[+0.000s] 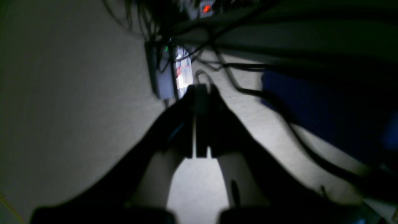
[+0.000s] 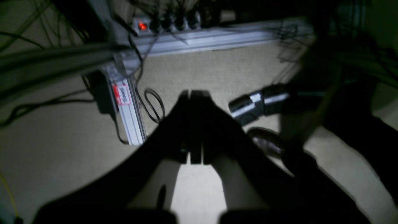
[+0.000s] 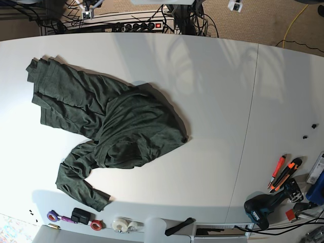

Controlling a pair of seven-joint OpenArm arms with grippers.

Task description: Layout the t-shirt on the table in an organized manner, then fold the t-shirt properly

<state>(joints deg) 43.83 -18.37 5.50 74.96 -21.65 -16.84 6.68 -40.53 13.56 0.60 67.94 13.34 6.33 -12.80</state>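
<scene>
T-shirt point(image 3: 109, 129), dark green, lies crumpled on the left panel of the white table point(image 3: 217, 101) in the base view, well to the nine o'clock side of the thin seam point(image 3: 248, 126) that runs down the tabletop. Its bunched body sits near the table's centre-left, one folded mass of cloth reaches toward ten o'clock and ends in stacked edges, and a cuffed sleeve point(image 3: 81, 187) curls toward seven o'clock. Neither arm appears over the table in this view. Along the near edge, at six to seven o'clock, lie rolls of tape point(image 3: 121, 224) and a small black object point(image 3: 80, 215); at four to five o'clock, on the right panel, lie an orange-handled cutter point(image 3: 286, 172), a red pen point(image 3: 278, 165) and a dark power tool point(image 3: 263, 207). A power strip point(image 3: 144, 25) with a lit red switch sits beyond the table at twelve o'clock. The left gripper point(image 1: 199, 90), seen from its wrist camera, points at a dim carpeted floor with cables and a grey box point(image 1: 166, 74); its dark fingers meet at the tips, empty. The right gripper point(image 2: 191, 93), likewise closed on nothing, hangs over carpet beside a metal rail point(image 2: 129, 115), with the same lit power strip point(image 2: 168, 23) toward twelve o'clock.
</scene>
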